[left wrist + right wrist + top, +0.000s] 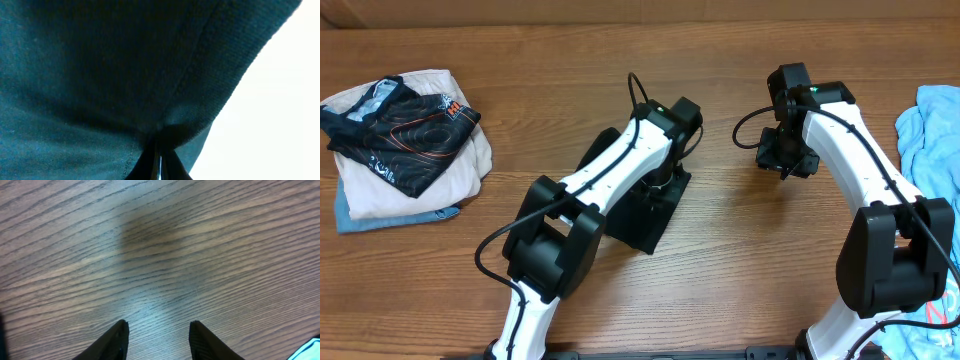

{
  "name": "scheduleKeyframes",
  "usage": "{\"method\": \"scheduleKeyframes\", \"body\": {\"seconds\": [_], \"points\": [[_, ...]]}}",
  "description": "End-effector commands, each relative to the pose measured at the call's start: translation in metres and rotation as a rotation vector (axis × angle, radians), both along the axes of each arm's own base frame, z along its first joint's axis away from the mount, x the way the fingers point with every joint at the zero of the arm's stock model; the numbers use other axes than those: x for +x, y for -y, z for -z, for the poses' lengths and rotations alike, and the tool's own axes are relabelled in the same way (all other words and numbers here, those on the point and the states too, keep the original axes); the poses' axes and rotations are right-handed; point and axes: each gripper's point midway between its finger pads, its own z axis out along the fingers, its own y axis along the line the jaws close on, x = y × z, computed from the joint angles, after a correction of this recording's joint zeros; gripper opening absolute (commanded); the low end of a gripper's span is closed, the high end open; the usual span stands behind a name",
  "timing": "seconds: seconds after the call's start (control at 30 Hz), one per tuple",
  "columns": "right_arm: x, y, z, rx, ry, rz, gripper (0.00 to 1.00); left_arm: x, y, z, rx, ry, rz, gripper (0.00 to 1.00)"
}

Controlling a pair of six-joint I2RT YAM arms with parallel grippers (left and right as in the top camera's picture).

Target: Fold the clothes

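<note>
The T-shirt (655, 225) lies bunched mid-desk under the left arm, a fold of it pinched between the pressed-together fingers of the left gripper (159, 162). The right gripper (159, 327) hovers just right of it over bare wood, fingers spread, holding nothing. A clothes pile (410, 140) sits at the desk's left edge and a blue garment (935, 140) at its right edge.

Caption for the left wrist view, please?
Left gripper shut on a fold of the soft matte black T-shirt, fabric filling the frame.

Plain black tee (648, 225), small flat bundle nr table (740, 290) ctr, matte fabric.
</note>
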Motion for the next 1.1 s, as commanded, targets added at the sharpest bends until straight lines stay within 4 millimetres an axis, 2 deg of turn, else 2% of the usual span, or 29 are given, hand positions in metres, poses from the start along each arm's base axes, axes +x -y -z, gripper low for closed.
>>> {"method": "scheduleKeyframes", "body": {"seconds": [0.0,0.13,0.17,0.2,0.37,0.43,0.53,0.67,0.73,0.8,0.87,0.97,1.07], "points": [[0.005,-0.001,-0.008,0.008,0.031,0.01,0.43,-0.016,0.016,0.002,-0.028,-0.028,0.047,0.04],[0.003,-0.001,-0.008,0.007,0.026,0.01,0.43,-0.023,0.028,0.006,-0.037,-0.017,0.081,0.04],[0.003,-0.001,-0.008,0.007,0.024,0.01,0.43,-0.024,0.03,0.007,-0.04,-0.013,0.09,0.06],[0.003,0.0,-0.008,0.006,0.023,0.01,0.43,-0.025,0.033,0.01,-0.044,-0.01,0.098,0.14],[0.0,0.0,-0.008,0.005,0.013,0.01,0.43,-0.034,0.037,0.019,-0.068,-0.033,0.103,0.22],[0.0,0.0,-0.008,0.005,0.012,0.01,0.43,-0.034,0.037,0.019,-0.068,-0.034,0.112,0.27],[0.0,0.0,-0.008,0.005,0.011,0.01,0.43,-0.032,0.037,0.011,-0.07,-0.027,0.138,0.28],[-0.001,0.0,-0.008,0.005,0.009,0.01,0.43,-0.001,0.034,-0.033,-0.078,0.088,0.144,0.3],[-0.001,0.0,-0.008,0.005,0.009,0.01,0.43,0.018,0.027,-0.064,-0.068,0.18,0.137,0.32],[-0.001,0.0,-0.008,0.006,0.008,0.006,0.43,0.036,0.016,-0.091,-0.066,0.265,0.118,0.43],[-0.001,-0.004,-0.008,0.026,0.003,-0.022,0.43,0.054,0.004,-0.11,-0.067,0.333,0.081,0.54],[-0.002,-0.028,-0.007,0.158,-0.01,-0.135,0.43,0.08,-0.021,-0.122,-0.061,0.383,0.005,0.6],[-0.005,-0.062,-0.011,0.35,-0.01,-0.233,0.43,0.102,-0.055,-0.119,-0.055,0.391,-0.087,0.62]]}}
